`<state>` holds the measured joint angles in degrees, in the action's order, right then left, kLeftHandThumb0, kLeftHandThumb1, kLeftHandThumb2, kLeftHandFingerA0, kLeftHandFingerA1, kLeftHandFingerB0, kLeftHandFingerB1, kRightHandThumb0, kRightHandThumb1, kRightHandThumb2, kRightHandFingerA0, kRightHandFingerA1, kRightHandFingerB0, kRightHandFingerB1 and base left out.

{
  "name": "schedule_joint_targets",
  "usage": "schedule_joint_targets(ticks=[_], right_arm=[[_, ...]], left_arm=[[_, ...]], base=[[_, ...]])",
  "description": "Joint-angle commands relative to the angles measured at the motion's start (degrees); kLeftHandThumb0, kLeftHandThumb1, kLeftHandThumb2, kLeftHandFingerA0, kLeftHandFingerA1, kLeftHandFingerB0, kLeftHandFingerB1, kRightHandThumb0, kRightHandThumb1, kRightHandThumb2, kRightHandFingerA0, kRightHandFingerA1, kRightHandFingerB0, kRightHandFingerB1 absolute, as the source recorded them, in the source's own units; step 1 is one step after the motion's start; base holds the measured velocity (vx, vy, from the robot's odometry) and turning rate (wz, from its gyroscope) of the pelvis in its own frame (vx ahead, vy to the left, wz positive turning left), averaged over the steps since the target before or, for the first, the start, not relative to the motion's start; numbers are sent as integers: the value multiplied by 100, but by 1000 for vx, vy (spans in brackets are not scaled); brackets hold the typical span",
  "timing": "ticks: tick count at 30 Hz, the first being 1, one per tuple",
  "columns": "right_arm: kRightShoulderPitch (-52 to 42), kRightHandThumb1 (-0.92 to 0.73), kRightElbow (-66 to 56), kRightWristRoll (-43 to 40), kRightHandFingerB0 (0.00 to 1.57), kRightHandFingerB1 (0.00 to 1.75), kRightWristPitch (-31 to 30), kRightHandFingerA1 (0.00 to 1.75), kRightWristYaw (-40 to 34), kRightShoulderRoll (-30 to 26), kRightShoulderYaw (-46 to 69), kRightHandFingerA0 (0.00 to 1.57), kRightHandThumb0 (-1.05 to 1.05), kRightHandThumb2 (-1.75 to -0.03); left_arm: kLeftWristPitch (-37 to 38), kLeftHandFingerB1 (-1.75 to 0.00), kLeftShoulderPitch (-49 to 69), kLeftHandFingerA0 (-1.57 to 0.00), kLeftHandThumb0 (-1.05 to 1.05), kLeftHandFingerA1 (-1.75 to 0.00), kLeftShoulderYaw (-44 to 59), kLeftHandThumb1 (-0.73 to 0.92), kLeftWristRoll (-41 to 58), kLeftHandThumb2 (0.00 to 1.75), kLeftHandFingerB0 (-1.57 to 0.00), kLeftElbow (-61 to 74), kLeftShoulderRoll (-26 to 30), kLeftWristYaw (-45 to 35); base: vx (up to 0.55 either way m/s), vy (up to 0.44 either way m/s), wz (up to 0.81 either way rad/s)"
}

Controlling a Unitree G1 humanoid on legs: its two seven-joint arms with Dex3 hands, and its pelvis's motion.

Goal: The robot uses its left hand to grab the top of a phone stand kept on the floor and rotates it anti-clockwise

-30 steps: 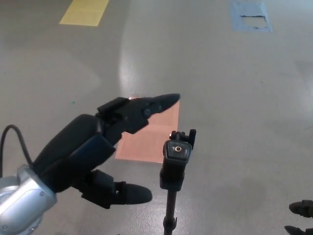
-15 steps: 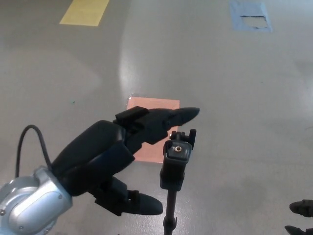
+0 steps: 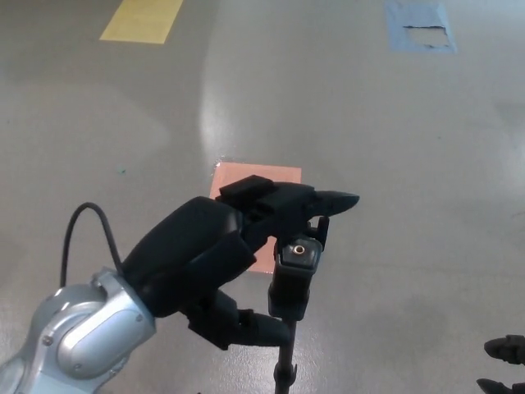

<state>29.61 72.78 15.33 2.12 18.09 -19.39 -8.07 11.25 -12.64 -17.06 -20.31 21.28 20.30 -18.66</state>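
Left robot hand (image 3: 225, 263) comes in from the lower left of the floor (image 3: 410, 164), silver wrist with a black cable looping off it. Fingers are spread apart, holding nothing: the upper fingers (image 3: 324, 199) reach over and past the top of the phone stand (image 3: 294, 279), the thumb (image 3: 258, 326) sits lower, just left of the stand's pole. Stand head lies between fingers and thumb; contact cannot be told, no clear grip.

Phone stand is upright near the bottom edge of the floor area in view, about centre. Black clamp head on a thin black pole, small brass-coloured screw socket on the top face, pole running out of the bottom edge.

Right robot hand (image 3: 503, 365): only black fingertips show at the bottom right corner, well apart from the stand; open or closed cannot be told.

Floor is grey and glossy with a bright glare streak. An orange-pink square patch (image 3: 262, 185) lies on it just behind the left robot hand, partly covered by it. A yellow marking (image 3: 141, 20) sits at the top left edge, a blue-grey tape patch (image 3: 420, 26) at the top right edge.
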Motion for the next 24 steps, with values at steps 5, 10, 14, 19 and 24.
schedule_joint_targets(ticks=[5, 10, 14, 19, 24], right_arm=[[25, -61, 36, -10, 0, 18, -20, 51, 35, -67, -5, 31, -42, -84], [35, -62, 29, 40, 0, 18, -29, 52, -2, -86, -52, 36, -43, -85], [55, -62, 43, -50, 0, 17, -54, 51, 56, -74, 26, 33, -43, -84], [49, -63, 41, 51, 0, 18, -70, 51, 12, -80, -58, 34, -45, -85], [22, -62, 35, 34, 0, 18, 20, 53, 5, -94, -53, 37, -44, -85]], left_arm=[[294, -49, -275, -6, -29, -50, 4, 28, -552, 86, -5, -374, -209, 476], [287, -30, -334, -22, -53, -31, 10, 48, -574, 55, -17, -460, -259, 480], [289, -50, -343, -6, -29, -49, -16, 27, -591, 85, -5, -508, -312, 510], [293, -50, -308, -7, -29, -50, -55, 26, -629, 86, -7, -504, -342, 524], [284, -50, -303, -8, -28, -50, -84, 26, -614, 85, -8, -453, -370, 472]], base=[[0, 0, 0], [0, 0, 0], [0, 0, 0], [0, 0, 0], [0, 0, 0]])
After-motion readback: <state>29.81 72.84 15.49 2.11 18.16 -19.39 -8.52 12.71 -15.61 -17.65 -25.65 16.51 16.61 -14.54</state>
